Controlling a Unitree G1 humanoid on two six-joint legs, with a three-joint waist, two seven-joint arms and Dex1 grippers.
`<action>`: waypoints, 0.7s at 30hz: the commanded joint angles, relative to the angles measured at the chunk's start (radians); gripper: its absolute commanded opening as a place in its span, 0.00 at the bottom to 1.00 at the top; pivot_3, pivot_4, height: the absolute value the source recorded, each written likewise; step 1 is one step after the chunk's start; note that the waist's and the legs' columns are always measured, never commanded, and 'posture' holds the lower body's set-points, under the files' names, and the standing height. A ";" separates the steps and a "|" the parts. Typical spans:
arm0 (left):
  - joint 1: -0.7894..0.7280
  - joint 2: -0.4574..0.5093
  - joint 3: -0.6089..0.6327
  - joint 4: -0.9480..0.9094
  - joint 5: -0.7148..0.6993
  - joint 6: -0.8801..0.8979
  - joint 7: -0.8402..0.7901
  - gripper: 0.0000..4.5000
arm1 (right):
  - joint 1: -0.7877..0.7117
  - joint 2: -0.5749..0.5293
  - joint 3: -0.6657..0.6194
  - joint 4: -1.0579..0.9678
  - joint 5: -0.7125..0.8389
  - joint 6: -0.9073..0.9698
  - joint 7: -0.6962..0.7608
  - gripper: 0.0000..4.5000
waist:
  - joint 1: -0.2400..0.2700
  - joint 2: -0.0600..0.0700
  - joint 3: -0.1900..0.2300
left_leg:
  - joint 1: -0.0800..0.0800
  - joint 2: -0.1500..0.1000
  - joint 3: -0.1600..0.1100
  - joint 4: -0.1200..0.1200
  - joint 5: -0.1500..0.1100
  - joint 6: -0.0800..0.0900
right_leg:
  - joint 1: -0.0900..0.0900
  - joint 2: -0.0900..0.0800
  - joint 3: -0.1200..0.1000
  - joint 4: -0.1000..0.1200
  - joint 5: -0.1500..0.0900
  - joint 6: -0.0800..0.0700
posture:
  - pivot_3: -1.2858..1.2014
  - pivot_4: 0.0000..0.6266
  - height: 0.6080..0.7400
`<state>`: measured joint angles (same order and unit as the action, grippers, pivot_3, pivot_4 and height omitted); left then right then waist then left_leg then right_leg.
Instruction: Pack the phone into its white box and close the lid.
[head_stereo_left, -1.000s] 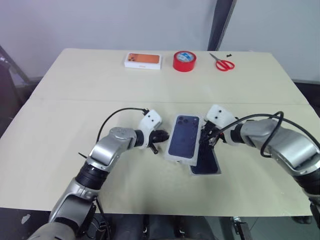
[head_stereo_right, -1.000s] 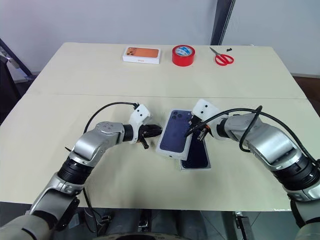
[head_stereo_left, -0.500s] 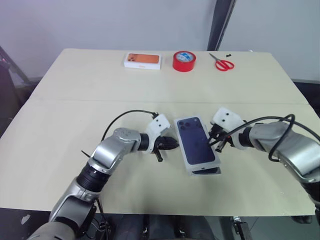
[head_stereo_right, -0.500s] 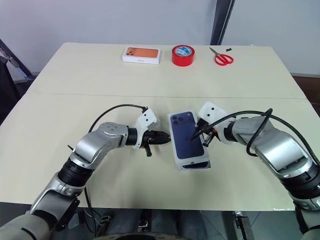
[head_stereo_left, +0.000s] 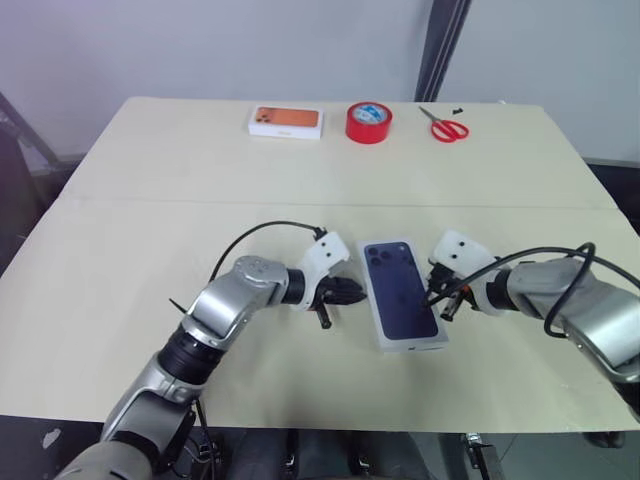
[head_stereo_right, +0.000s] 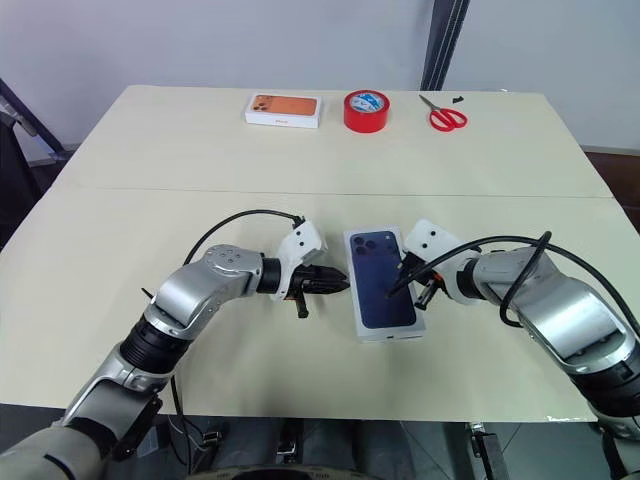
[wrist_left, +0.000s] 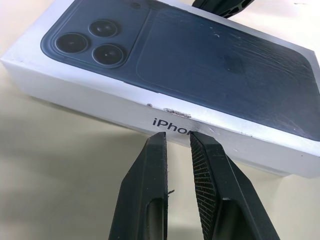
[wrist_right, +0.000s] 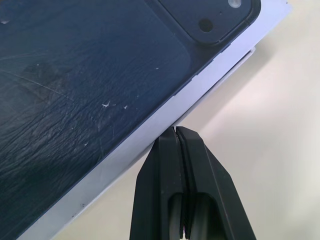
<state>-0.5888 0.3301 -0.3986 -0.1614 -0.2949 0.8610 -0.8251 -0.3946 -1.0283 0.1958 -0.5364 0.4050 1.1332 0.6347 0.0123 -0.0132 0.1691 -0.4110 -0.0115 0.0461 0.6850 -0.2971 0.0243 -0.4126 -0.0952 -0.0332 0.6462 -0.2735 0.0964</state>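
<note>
Beige table (head_stereo_left: 150, 200) carries the white box (head_stereo_left: 403, 297), lid over the base but not yet seated, near centre; left tool (head_stereo_left: 352, 292) narrowly parted, right tool (head_stereo_left: 437, 297) shut, flanking it. Light, stiff, slick carton; grip long sides.

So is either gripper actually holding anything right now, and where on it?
The lid is held between the two grippers. The left gripper, narrowly parted, and right gripper, shut, press opposite long sides of the white box.

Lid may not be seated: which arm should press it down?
Right, probably: the right fingers, shut, slant down at the lid edge; the left fingers face its side.
</note>
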 joint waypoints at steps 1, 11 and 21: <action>-0.020 -0.023 -0.021 -0.053 -0.024 -0.007 -0.018 0.18 | 0.005 0.005 -0.023 -0.054 0.008 -0.009 0.020 0.01 | 0.000 0.000 0.000 | 0.000 0.000 0.000 0.000 0.000 0.000 | 0.000 0.000 0.000 0.000 0.000 0.000 | 0.52 0.24 0.84; -0.025 -0.047 0.023 -0.072 -0.081 0.054 -0.026 0.18 | 0.010 0.012 -0.050 -0.065 0.020 0.007 0.026 0.01 | 0.000 0.000 0.000 | 0.000 0.000 0.000 0.000 0.000 0.000 | 0.000 0.000 0.000 0.000 0.000 0.000 | 0.52 0.24 0.84; -0.022 -0.025 -0.001 -0.069 -0.069 0.046 -0.022 0.18 | 0.029 0.008 -0.050 -0.073 0.012 0.006 0.031 0.01 | 0.000 0.000 0.000 | 0.000 0.000 0.000 0.000 0.000 0.000 | 0.000 0.000 0.000 0.000 0.000 0.000 | 0.52 0.24 0.84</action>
<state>-0.5916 0.3165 -0.3911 -0.1934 -0.3561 0.9322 -0.8448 -0.3620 -1.0277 0.1531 -0.5458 0.4046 1.1510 0.6462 0.0122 -0.0132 0.1691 -0.4109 -0.0117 0.0461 0.6852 -0.2971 0.0243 -0.4124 -0.0948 -0.0332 0.6464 -0.2735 0.0965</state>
